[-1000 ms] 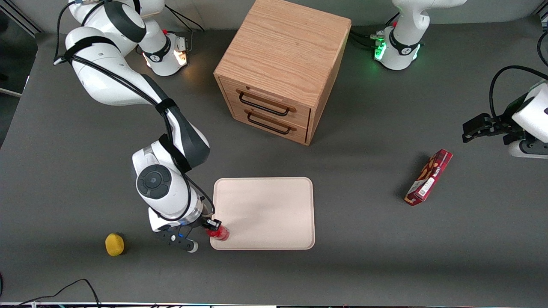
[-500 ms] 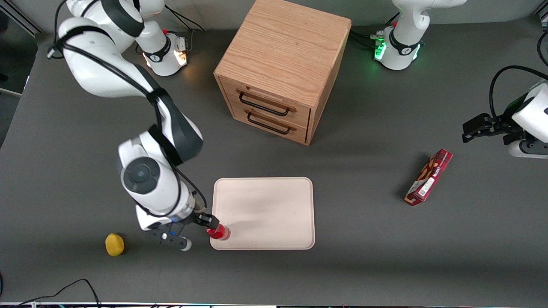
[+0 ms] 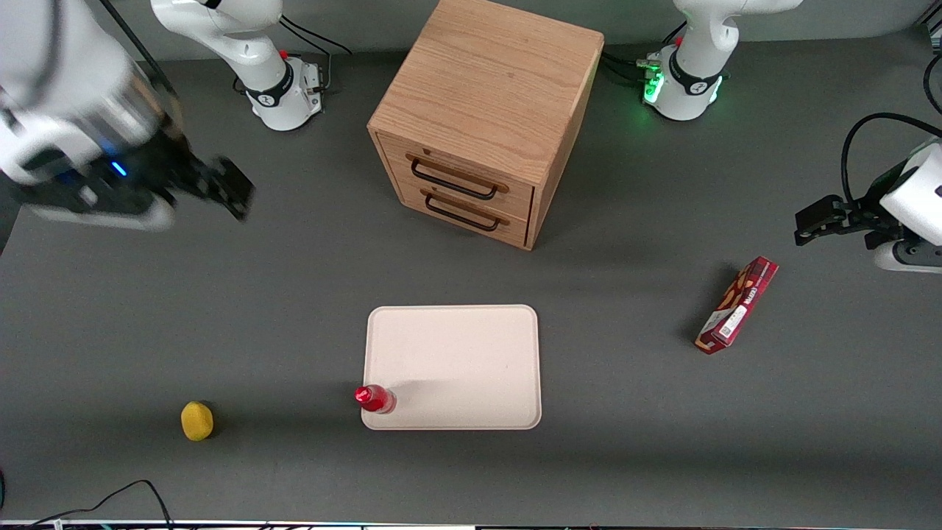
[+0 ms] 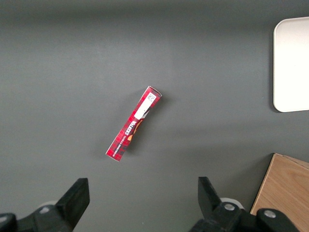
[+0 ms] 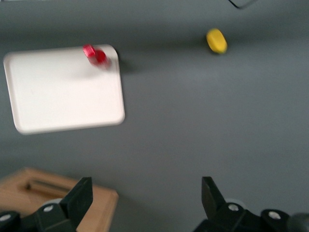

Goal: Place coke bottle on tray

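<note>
The coke bottle (image 3: 375, 398), small and red with a red cap, stands upright on the pale beige tray (image 3: 471, 346), at the tray's corner nearest the front camera on the working arm's side. It shows in the right wrist view (image 5: 95, 54) on the tray's corner (image 5: 53, 96) too. My gripper (image 3: 224, 184) is open and empty, raised high above the table toward the working arm's end, well away from the bottle and tray. In the right wrist view its fingers (image 5: 82, 195) stand wide apart with table and a corner of the wooden cabinet between them.
A wooden drawer cabinet (image 3: 486, 110) stands farther from the front camera than the tray. A yellow fruit (image 3: 196, 420) lies toward the working arm's end. A flat red snack box (image 3: 737, 305) lies toward the parked arm's end.
My gripper has let go of the bottle, risen and pulled far back toward the working arm's end. The bottle stays standing on the tray's corner.
</note>
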Robot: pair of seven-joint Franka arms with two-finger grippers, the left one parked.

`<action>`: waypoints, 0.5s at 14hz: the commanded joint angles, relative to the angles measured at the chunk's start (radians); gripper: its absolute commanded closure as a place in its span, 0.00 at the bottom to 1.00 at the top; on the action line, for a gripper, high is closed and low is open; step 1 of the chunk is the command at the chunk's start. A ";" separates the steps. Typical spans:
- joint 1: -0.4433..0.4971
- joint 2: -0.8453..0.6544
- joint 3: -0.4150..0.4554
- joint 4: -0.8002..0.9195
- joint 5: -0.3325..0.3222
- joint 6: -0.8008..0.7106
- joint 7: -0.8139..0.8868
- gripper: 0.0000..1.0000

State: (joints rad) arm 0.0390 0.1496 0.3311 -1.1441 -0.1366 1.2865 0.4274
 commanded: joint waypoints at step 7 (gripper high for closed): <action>-0.019 -0.533 -0.277 -0.827 0.140 0.384 -0.250 0.00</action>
State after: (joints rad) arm 0.0123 -0.3481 0.0506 -1.9513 -0.0178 1.6520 0.1757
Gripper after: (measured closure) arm 0.000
